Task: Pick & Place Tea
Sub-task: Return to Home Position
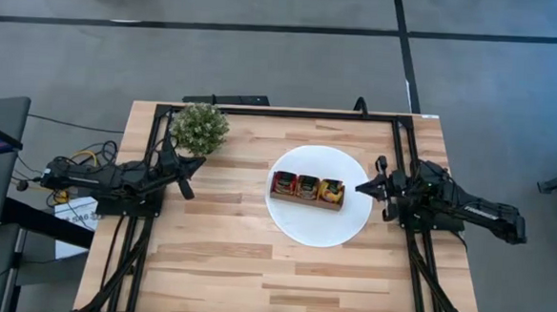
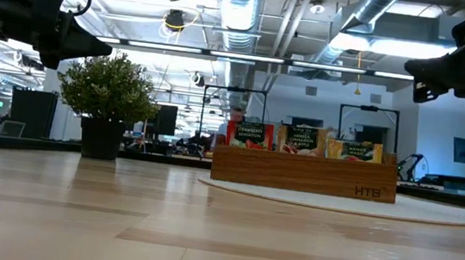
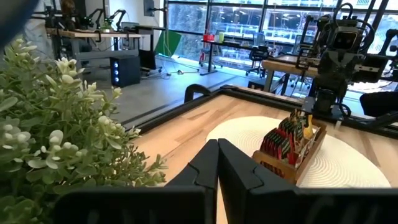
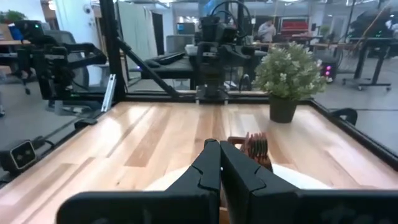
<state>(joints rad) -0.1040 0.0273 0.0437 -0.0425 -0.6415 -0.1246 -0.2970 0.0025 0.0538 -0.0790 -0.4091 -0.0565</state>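
Tea [image 1: 307, 186]: flat square sachets upright in wooden tray [image 2: 297, 171], round white plate [image 1: 318, 230]; between my left jaws and right jaws, both closed, empty

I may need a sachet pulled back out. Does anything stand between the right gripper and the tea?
Nothing visible does. The right gripper hangs shut above the white plate's rim; the tea stands upright in the wooden tray beside it, open from above.

Bright, even overhead light from ceiling lamps [image 2: 163, 47]; soft faint shadows on the table [image 1: 225, 258]
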